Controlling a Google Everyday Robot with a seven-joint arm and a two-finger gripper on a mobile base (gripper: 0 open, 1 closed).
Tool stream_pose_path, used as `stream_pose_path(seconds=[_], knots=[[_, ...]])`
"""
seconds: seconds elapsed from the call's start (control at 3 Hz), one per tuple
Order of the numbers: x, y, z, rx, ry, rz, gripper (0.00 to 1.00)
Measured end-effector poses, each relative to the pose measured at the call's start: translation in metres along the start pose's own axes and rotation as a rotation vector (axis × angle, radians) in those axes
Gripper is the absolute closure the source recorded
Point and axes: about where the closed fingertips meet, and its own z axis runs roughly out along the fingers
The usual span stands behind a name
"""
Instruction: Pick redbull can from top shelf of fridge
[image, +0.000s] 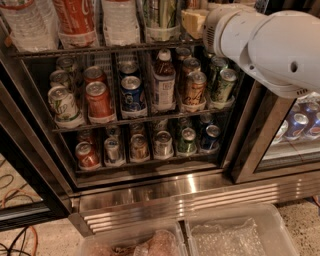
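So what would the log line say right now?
gripper: over top shelf, right end | fridge: open | redbull can: not made out

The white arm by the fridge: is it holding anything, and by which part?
It cannot be told. The gripper is at the right end of the top shelf, mostly hidden behind the arm, so no hold shows.

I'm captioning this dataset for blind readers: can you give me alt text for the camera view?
A white robot arm reaches from the right into a drinks fridge, its hand at the top shelf's right end beside bottles standing in clear trays. Two wire racks below hold rows of drink cans.
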Motion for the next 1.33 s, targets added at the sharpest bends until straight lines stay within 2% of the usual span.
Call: stream_pose_path(seconds=[0.33,0.67,1.0,1.33], knots=[[-0.002,0.001,0.001,-0.001,-0.003,-0.007,1.0],[-0.003,0.002,-0.004,-0.02,0.013,-0.017,1.0],[-0.02,0.008,-0.013,-0.049,0.007,-0.03,1.0],[-0.063,0.017,-0.025,-0.082,-0.05,-0.057,1.0]])
